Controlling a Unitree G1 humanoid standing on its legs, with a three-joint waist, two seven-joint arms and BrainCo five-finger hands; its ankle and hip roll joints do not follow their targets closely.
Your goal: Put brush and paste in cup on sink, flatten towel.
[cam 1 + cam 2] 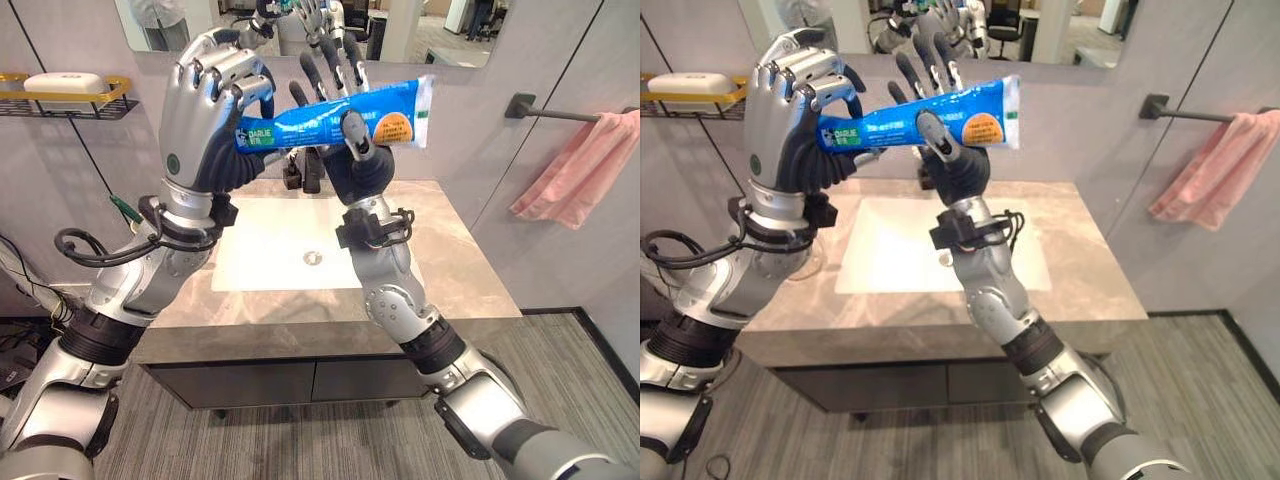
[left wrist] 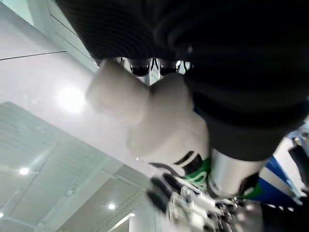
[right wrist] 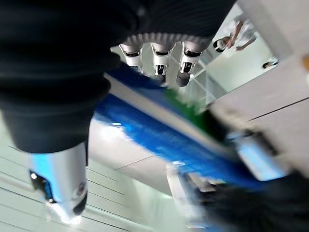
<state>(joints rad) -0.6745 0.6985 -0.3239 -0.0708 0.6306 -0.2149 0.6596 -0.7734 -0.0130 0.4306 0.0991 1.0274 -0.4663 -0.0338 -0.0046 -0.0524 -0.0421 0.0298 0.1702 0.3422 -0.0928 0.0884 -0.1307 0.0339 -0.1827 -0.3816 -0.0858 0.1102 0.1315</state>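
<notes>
Gripping toothpaste tube (image 1: pixel 330 118), left hand (image 1: pixel 205 110) (curled), right hand (image 1: pixel 345 120) upright

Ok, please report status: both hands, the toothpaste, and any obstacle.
Left hand shut on toothpaste tube cap end. Right hand open, thumb against tube middle, fingers straight. Tube held high above sink. Pink towel bunched on rail. No obstacle seen.

A yellow-rimmed wire shelf (image 1: pixel 60 100) on the wall carries a white bar of soap (image 1: pixel 64 82). A mirror (image 1: pixel 440 28) hangs above the grey marble tabletop (image 1: pixel 455 270). A dark cabinet (image 1: pixel 300 382) sits beneath it, over grey wood-look floor (image 1: pixel 590 360).
</notes>
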